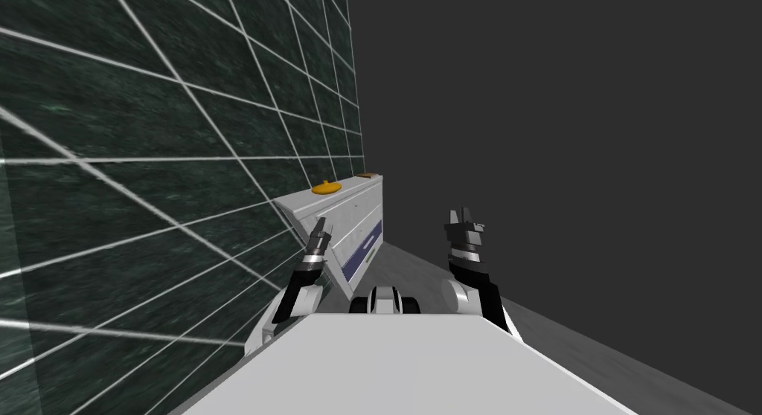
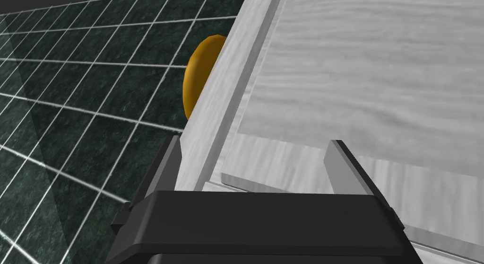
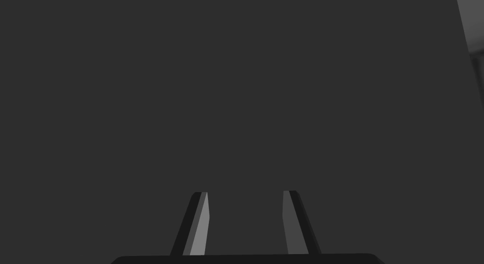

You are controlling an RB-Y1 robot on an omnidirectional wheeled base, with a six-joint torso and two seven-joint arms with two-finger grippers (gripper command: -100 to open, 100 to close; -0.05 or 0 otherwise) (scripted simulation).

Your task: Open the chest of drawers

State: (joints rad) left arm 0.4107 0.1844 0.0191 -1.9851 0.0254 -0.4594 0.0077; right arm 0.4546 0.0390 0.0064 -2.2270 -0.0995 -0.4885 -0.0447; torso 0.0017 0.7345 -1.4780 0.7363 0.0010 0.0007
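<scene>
The chest of drawers point(image 1: 356, 213) is white and stands with its back to a dark green tiled wall point(image 1: 149, 172), ahead of me and to my left on a grey floor point(image 1: 446, 273). Its front carries stacked drawer panels, and a dark blue band point(image 1: 369, 243) runs along a lower one. An orange disc point(image 1: 326, 187) lies about midway along the chest's top. A small brown item point(image 1: 365, 175) sits at the top's far end; I cannot tell what it is.

The left tool point(image 1: 320, 228) is up against the near end of the chest's front. In the left wrist view this tool point(image 2: 255, 140) is spread wide and holds nothing. The top front edge of the chest point(image 2: 354, 62) runs between its fingers: one finger point(image 2: 172, 159) lies on the wall side of that edge, the other point(image 2: 339, 164) over a pale drawer panel. Whether either finger touches the chest I cannot tell. The orange disc point(image 2: 196, 81) shows past the edge, beyond the fingertips.

The right tool point(image 1: 463, 213) is raised on my right, well apart from the chest. In the right wrist view the right tool point(image 3: 244, 192) has a clear gap between its fingers, with nothing in it.
</scene>
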